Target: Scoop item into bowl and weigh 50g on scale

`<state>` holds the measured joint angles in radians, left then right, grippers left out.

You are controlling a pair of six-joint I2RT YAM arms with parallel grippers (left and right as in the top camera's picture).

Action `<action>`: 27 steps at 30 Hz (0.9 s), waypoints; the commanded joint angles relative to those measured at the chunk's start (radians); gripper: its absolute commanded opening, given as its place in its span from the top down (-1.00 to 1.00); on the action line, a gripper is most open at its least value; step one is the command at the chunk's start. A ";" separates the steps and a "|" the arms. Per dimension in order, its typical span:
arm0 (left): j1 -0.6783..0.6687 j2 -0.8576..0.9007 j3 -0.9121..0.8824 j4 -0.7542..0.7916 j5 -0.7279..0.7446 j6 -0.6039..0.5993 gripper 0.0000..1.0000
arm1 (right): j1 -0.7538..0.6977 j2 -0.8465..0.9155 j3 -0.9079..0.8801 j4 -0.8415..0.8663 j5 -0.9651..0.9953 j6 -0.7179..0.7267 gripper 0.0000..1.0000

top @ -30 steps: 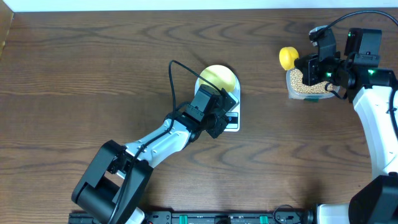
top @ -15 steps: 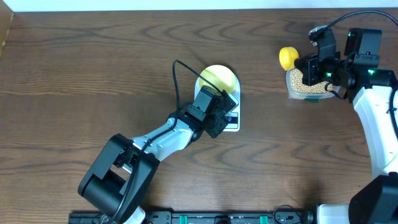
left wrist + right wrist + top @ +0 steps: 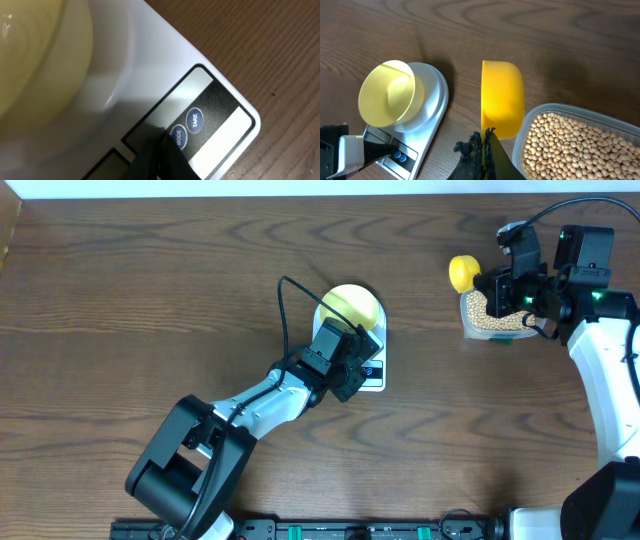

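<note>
The pale yellow bowl (image 3: pixel 350 304) stands empty on the white scale (image 3: pixel 378 385) at mid-table. My left gripper (image 3: pixel 364 370) is shut, and its tip (image 3: pixel 164 144) rests on the scale's dark front panel right beside the MODE button (image 3: pixel 177 136). At the far right, my right gripper (image 3: pixel 486 136) is shut on the handle of a yellow scoop (image 3: pixel 502 97). The scoop hangs just left of the clear container of tan beans (image 3: pixel 575 145). The right wrist view also shows the bowl (image 3: pixel 390 92) on the scale (image 3: pixel 431 102).
The clear container (image 3: pixel 490 321) sits near the table's back right corner, under my right gripper (image 3: pixel 503 288). My left arm (image 3: pixel 250 405) stretches diagonally from the front edge to the scale. Bare wood lies between the scale and the container.
The rear links of my left arm have shifted slightly to the right while its gripper came down onto the scale's panel. The right arm and scoop have not moved.
</note>
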<state>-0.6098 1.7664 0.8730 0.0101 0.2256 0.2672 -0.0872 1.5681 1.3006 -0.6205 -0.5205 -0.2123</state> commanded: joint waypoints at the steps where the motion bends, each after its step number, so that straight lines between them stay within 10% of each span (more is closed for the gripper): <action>1: 0.003 0.026 0.001 -0.020 -0.029 0.013 0.85 | 0.004 -0.018 0.020 0.000 -0.010 -0.013 0.98; 27: 0.003 0.091 0.001 -0.024 -0.036 0.013 0.85 | 0.004 -0.018 0.020 0.000 -0.009 -0.013 0.98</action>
<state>-0.6106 1.7916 0.8955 0.0292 0.2264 0.2672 -0.0872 1.5681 1.3006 -0.6205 -0.5205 -0.2127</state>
